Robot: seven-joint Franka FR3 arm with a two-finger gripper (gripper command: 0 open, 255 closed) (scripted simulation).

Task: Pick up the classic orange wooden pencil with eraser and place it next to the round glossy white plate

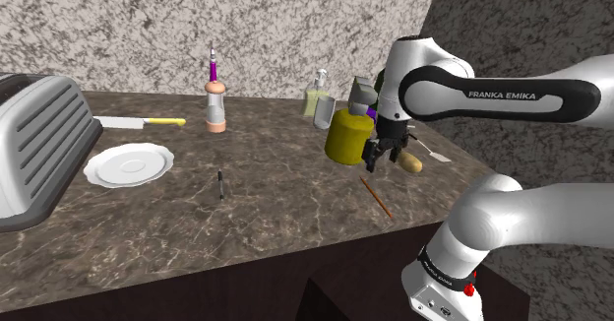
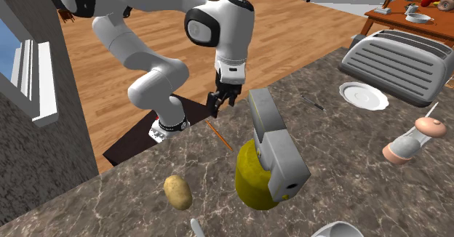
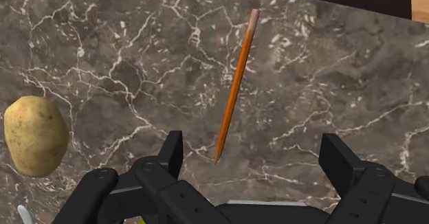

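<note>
1. The gripper (image 1: 379, 161) (image 2: 218, 105) (image 3: 253, 147) is released: its two black fingers stand wide apart and grasp nothing.
2. It hangs over the dark marbled worktop (image 1: 276, 206) (image 2: 342, 170) (image 3: 137, 51). In the wrist view the pointed end of the orange pencil (image 1: 376, 198) (image 2: 220, 136) (image 3: 236, 85) lies between the fingers, and they do not touch it.
3. The pencil lies flat on the worktop, near the edge on the side of the robot's stand.
4. A potato (image 1: 413, 160) (image 2: 177, 191) (image 3: 36, 135) lies near the pencil, and a yellow container (image 1: 347, 137) (image 2: 255, 177) with a grey top stands close by.
5. The white plate (image 1: 128, 163) (image 2: 364, 95) is well apart from the pencil, just beside a grey toaster (image 1: 34, 147) (image 2: 396, 61).
6. A small dark pen (image 1: 220, 184) (image 2: 313, 102) lies on the worktop between the plate and the pencil.
</note>
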